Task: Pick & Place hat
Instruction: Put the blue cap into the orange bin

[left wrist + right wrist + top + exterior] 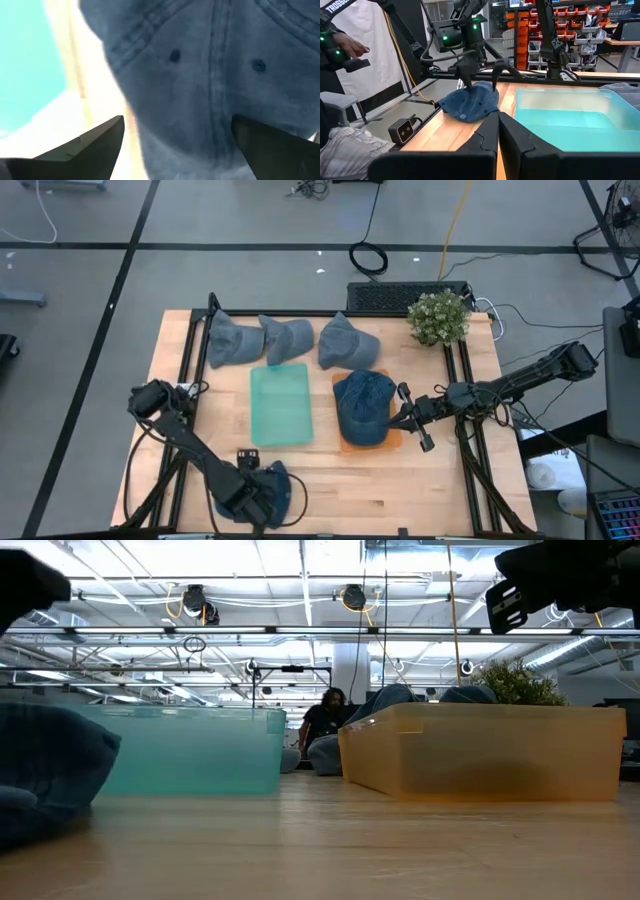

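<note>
A blue denim hat (283, 483) lies crown-up at the table's near edge, in front of the teal bin. A darker blue hat (362, 405) fills the orange bin. Three grey-blue hats (290, 338) sit in a row along the far edge.

- Three hats (290, 340) lie in a row along the far edge of the tabletop (420, 480), with a potted plant (439, 317) at the far right corner.
- A tray (281, 406) sits mid-tabletop; just right of it, a second tray (392, 439) carries a hat (362, 404).
- Another hat (283, 482) lies at the near left edge, under the left end effector (262, 492).
- The right end effector (404, 418) hangs just right of the hat-filled tray.
</note>
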